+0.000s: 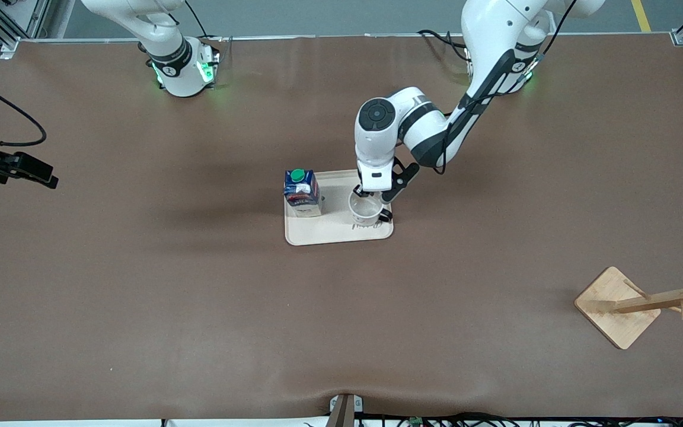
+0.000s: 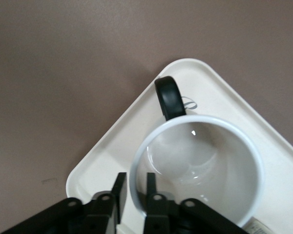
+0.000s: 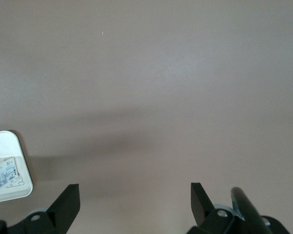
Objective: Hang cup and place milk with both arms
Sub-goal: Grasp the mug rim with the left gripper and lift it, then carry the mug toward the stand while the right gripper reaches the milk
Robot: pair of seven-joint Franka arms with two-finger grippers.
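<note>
1 wooden rack (image 1: 644, 302) nearest; 1 tray (image 1: 329, 232) w/ 1 milk (image 1: 302, 193), 1 cup (image 1: 366, 209). Left gripper (image 2: 134, 187) closing around cup rim; right gripper (image 3: 135, 201) wide open, holding nothing.

Even, bright overhead light; soft arm shadows on brown mat (image 1: 140, 296); small glare spots inside cup (image 2: 195, 170), just past jaws; wrist pics slightly soft.

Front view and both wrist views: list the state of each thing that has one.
Cup: upright on the tray, rim between the left gripper's closing jaws.
Milk: upright on the tray, green cap on.
Right gripper: open over bare table, arm waiting.
Rack: standing, pegs empty.
</note>
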